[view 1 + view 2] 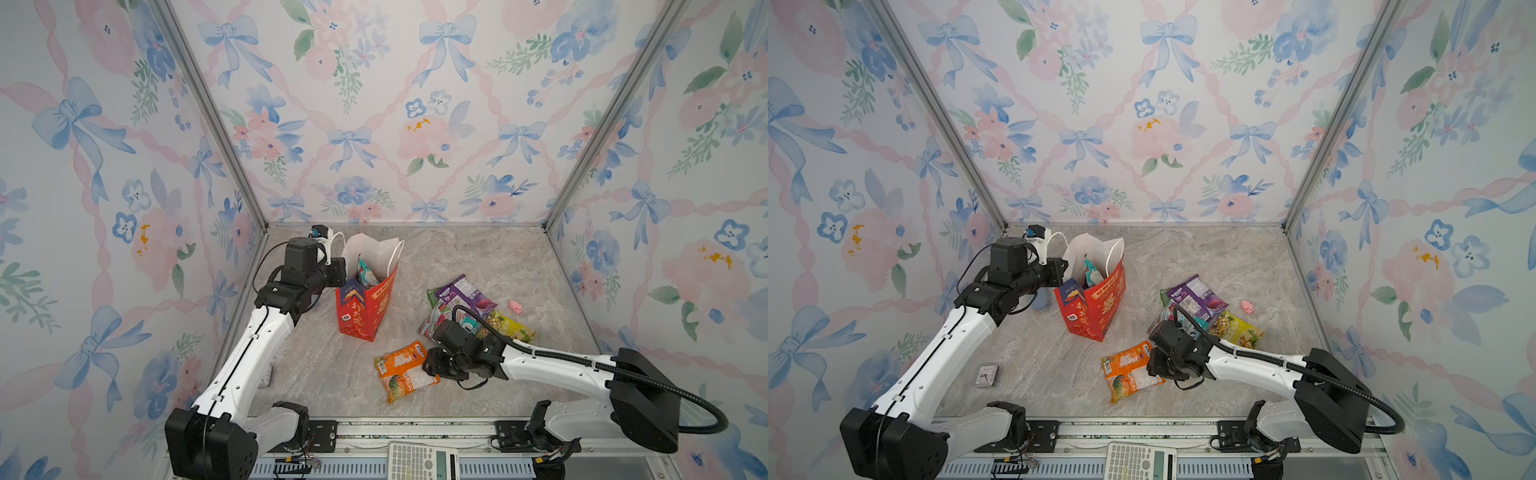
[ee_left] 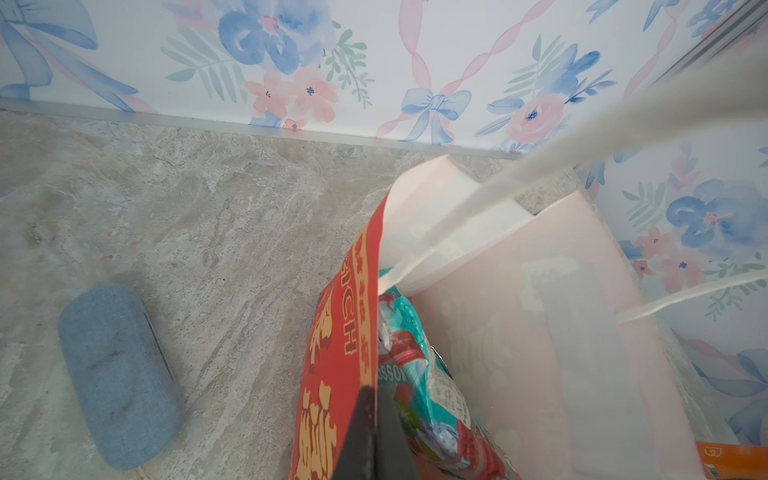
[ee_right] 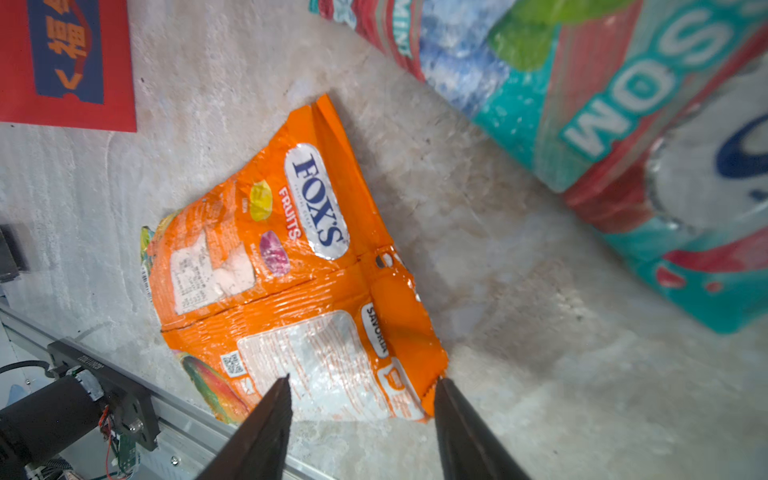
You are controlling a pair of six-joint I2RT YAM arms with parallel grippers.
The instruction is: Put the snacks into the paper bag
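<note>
The red paper bag [image 1: 365, 311] [image 1: 1096, 307] stands upright at the back left with its mouth open. My left gripper [image 1: 338, 272] [image 2: 376, 395] is shut on the bag's red side wall [image 2: 332, 374] near the rim. A teal snack packet [image 2: 419, 374] [image 1: 365, 272] stands inside the bag. An orange snack packet lies flat near the front. My right gripper [image 1: 432, 368] [image 3: 363, 380] is open, and its tips straddle the near edge of the orange packet. Purple [image 1: 465, 293], yellow-green [image 1: 509, 326] and teal [image 3: 623, 124] packets are piled behind the right wrist.
A small pink pig toy [image 1: 516, 306] lies right of the pile. A blue-grey fabric case [image 2: 116, 374] lies left of the bag. A small clock face [image 1: 986, 375] is on the floor under the left arm. A white calculator [image 1: 422, 461] rests on the front rail.
</note>
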